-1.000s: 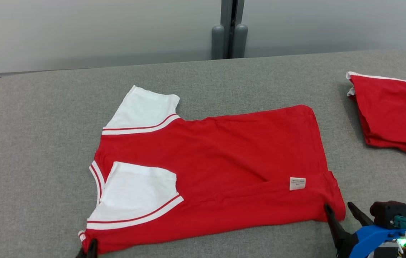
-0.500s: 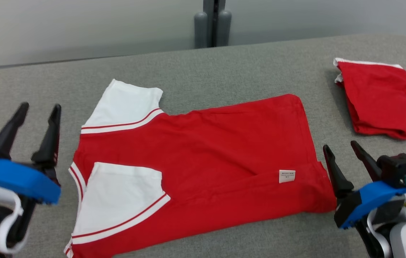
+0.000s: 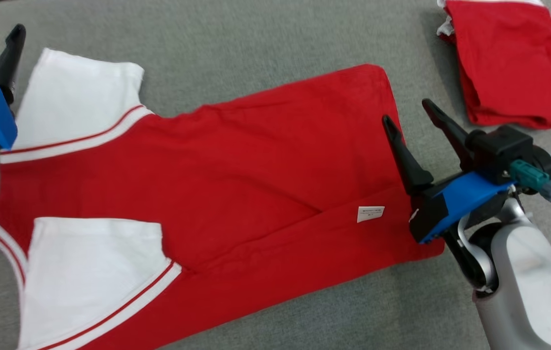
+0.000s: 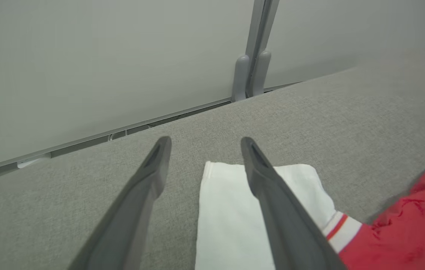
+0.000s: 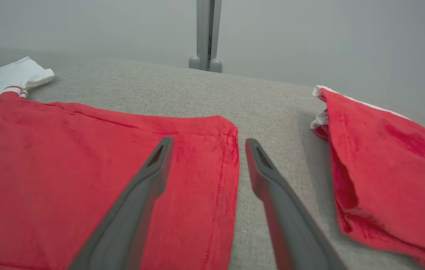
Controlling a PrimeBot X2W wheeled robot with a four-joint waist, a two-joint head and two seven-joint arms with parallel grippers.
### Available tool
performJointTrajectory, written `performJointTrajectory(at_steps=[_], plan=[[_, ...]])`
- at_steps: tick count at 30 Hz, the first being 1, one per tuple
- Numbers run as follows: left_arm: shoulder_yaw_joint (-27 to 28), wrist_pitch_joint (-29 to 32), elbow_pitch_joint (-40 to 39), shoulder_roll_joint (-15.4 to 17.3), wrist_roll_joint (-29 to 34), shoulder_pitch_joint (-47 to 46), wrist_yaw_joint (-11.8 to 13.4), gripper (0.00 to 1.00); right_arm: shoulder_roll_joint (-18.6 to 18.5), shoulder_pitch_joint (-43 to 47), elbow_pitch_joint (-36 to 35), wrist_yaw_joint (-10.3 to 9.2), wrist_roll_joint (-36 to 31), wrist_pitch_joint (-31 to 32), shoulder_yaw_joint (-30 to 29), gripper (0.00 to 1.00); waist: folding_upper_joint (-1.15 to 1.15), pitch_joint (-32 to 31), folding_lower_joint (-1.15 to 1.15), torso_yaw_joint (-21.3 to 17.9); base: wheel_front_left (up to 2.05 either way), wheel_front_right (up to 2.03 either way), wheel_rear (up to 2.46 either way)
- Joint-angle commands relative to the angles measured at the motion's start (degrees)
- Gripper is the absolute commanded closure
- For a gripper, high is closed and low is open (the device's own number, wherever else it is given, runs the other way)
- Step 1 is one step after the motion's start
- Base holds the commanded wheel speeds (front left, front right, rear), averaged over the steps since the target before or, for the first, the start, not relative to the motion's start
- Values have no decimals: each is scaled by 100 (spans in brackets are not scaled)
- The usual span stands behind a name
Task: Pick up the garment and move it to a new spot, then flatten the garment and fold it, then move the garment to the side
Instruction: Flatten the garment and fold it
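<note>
On the grey surface our red and white shirt lies flat in the middle. Its near side is already folded in, and a small white label shows there. 1 second ago our left hand was shut on the near corner by the shoulder, and our right hand sat low by the near hem. Now our 2 hands are wide open and hold nothing. They have gone to the far side. The left one is above the far white sleeve and the right one is above the far hem corner. We think the near fold is done and the far edge comes next. Another folded red shirt lies well apart on the right.
</note>
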Motion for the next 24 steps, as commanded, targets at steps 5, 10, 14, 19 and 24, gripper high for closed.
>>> performJointTrajectory(at_steps=[5, 10, 14, 19, 24], plan=[[-153, 172, 656, 7, 89, -477, -118, 0, -51, -382, 106, 0, 37, -139, 156, 0, 0, 431, -1, -182, 0, 0, 0], [-273, 343, 1083, -34, 39, -694, -185, 0, -47, -541, 192, 0, 76, -222, 219, 0, 0, 618, -1, -328, 0, 0, 0], [-378, 581, 1325, 12, 48, -776, -211, 0, -47, -614, 262, 0, 92, -275, 233, 0, 0, 681, -1, -390, 0, 0, 0], [-478, 723, 1495, 33, 86, -767, -180, 0, -7, -694, 299, 0, 97, -318, 273, 0, 0, 743, -1, -450, 0, 0, 0], [-622, 914, 1506, -30, -16, -710, -273, 58, -11, -757, 330, 0, 121, -348, 303, 0, 0, 791, -1, -452, 0, 0, 0]])
